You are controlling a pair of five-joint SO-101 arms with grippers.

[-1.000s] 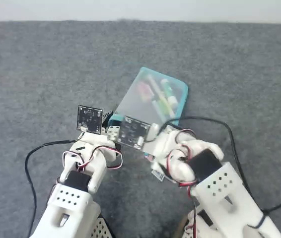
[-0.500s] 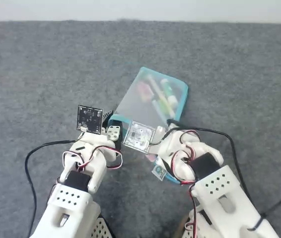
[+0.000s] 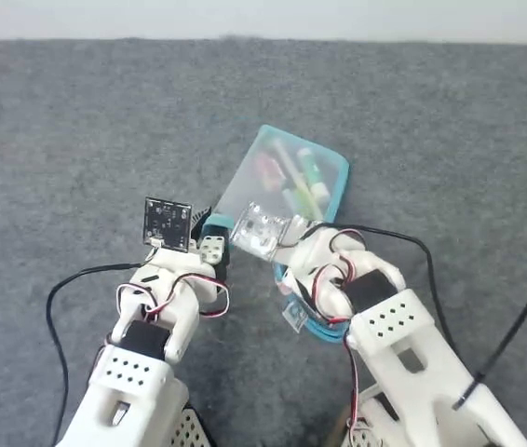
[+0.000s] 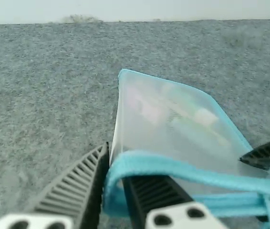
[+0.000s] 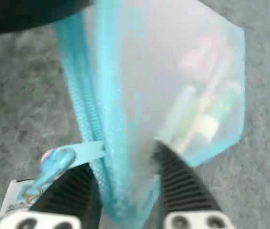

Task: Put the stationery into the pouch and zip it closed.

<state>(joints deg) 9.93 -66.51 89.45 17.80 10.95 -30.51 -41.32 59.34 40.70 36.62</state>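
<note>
The translucent pouch [image 3: 245, 184] with teal edging lies tilted on the grey carpet, with pens and other stationery [image 3: 299, 179] inside it. My left gripper [image 3: 214, 229] holds its near corner; in the left wrist view the gripper [image 4: 117, 191] is shut on the teal edge of the pouch [image 4: 173, 129]. My right gripper [image 3: 288, 281] sits at the zipper side. In the right wrist view that gripper [image 5: 125, 191] pinches the zipper edge of the pouch [image 5: 173, 71], beside the zipper pull [image 5: 56, 160] and its paper tag [image 5: 16, 204].
Grey carpet [image 3: 77, 121] stretches all around the pouch, bounded by a pale wall [image 3: 263, 17] at the far side. Black cables [image 3: 431, 270] trail from both arms near the front.
The right arm has moved slightly forward and down at the pouch's zipper edge. The pouch has shifted slightly to the left. The left arm has held still.
</note>
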